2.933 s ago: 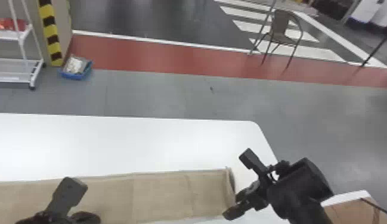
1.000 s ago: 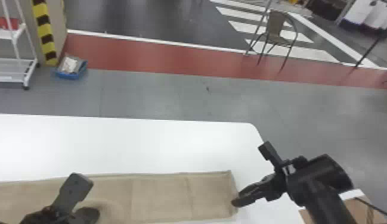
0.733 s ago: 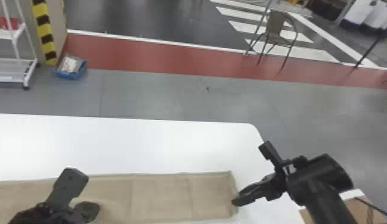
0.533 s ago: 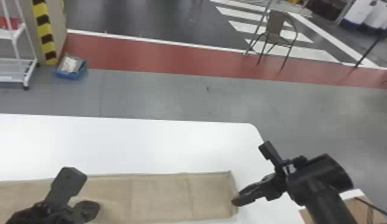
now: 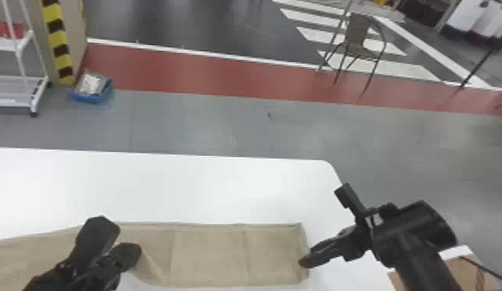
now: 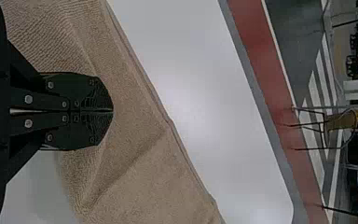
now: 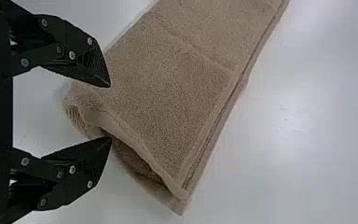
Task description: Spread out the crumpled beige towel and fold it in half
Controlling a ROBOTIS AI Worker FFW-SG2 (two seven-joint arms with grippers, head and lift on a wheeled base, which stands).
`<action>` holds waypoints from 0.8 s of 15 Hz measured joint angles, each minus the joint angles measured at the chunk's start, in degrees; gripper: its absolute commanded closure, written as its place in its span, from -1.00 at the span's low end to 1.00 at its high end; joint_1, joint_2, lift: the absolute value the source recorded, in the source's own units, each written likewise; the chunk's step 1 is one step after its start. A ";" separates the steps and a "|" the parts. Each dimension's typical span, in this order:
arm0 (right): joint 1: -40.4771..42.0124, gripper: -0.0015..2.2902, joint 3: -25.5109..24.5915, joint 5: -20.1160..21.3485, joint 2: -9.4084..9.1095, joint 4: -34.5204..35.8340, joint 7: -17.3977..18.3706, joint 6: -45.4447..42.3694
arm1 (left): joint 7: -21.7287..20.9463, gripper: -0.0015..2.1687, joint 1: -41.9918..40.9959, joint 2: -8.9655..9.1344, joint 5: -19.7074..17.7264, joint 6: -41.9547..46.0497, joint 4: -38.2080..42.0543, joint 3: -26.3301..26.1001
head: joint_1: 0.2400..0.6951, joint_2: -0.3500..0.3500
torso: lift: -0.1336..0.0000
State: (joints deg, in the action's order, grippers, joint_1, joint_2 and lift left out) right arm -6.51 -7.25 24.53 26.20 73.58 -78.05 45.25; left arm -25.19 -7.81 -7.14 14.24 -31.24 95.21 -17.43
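The beige towel (image 5: 207, 253) has risen into a crease beside the left pincer (image 5: 117, 240).

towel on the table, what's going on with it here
A robot is working on the beige towel, which lies as a long, layered strip on the white table. Its left gripper is shut and appears to pinch the near edge, where the cloth rises in a crease. The right gripper is open at the strip's right end, by the loose layers, without gripping them. The towel is spread lengthwise but not lying fully flat.
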 measured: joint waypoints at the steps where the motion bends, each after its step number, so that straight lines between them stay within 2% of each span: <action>1: 0.01 -0.51 0.03 0.05 -0.06 -0.01 0.00 0.07 | 0.17 0.32 0.18 0.03 -0.77 2.07 -0.98 0.12 | 1.00 -1.00 | 1.00; 4: 0.33 -0.51 -0.05 0.41 -0.06 -0.02 0.00 0.61 | -0.95 0.31 0.04 -0.41 -1.70 1.46 -0.08 1.43 | 1.00 -1.00 | 1.00; 6: 0.59 -0.51 -0.16 0.52 0.05 0.00 0.00 0.74 | -2.70 0.29 -0.79 -0.96 -0.51 -2.51 2.91 3.01 | 1.00 -1.00 | 1.00; 7: 0.72 -0.51 -0.29 0.58 0.17 -0.01 0.00 0.61 | -3.41 0.20 -1.76 -1.37 0.24 -3.92 4.86 3.93 | 1.00 -1.00 | 1.00; 10: 0.79 -0.51 -0.56 0.90 0.34 -0.75 0.00 -0.38 | -5.50 -0.12 -5.25 -2.69 1.28 -7.03 11.64 7.02 | 1.00 -1.00 | 1.00; 11: 0.65 -0.51 -0.57 1.12 0.34 -1.10 0.00 -0.72 | -5.62 -0.33 -6.45 -2.83 1.84 -7.48 13.94 8.27 | 1.00 -1.00 | 1.00; 12: 0.49 -0.51 -0.57 1.34 0.33 -1.48 0.00 -1.04 | -5.89 -0.73 -7.28 -2.86 2.61 -7.90 15.76 9.07 | 1.00 -0.98 | 1.00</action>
State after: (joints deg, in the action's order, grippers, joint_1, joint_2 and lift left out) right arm -6.01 -7.82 25.88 26.52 72.10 -78.05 44.22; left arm -31.08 -15.09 -10.01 16.86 -39.14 110.97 -8.36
